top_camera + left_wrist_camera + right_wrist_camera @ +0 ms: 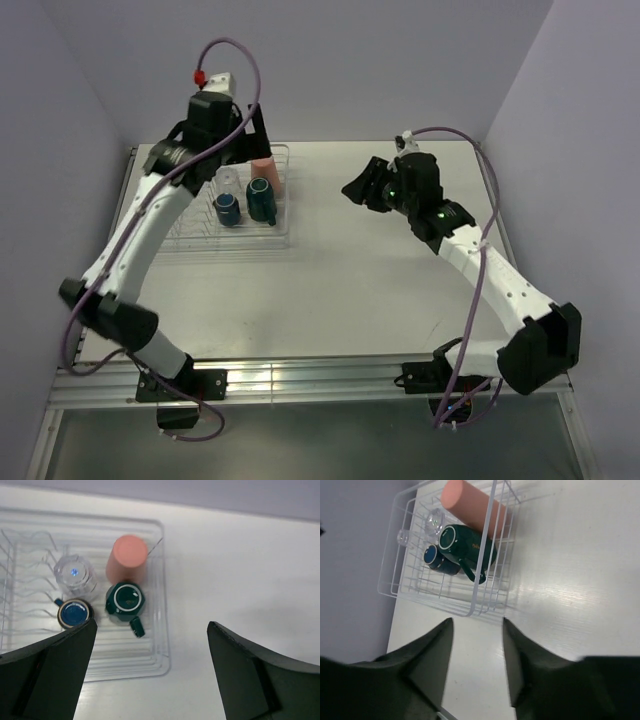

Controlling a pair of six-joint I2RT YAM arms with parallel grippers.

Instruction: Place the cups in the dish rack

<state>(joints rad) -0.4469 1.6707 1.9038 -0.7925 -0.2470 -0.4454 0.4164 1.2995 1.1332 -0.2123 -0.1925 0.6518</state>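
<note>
The clear wire dish rack stands at the table's back left. In it are the salmon-pink tumbler, one clear glass, the navy mug and the teal mug. The left wrist view shows them from above: pink tumbler, glass, navy mug, teal mug. A faint second clear glass shows only in the right wrist view. My left gripper hangs open and empty above the rack's right end. My right gripper is open and empty, to the right of the rack.
The rack's right rim lies below my left gripper. In the right wrist view the rack's near corner is just beyond my right gripper. Purple walls close the table on the left, back and right.
</note>
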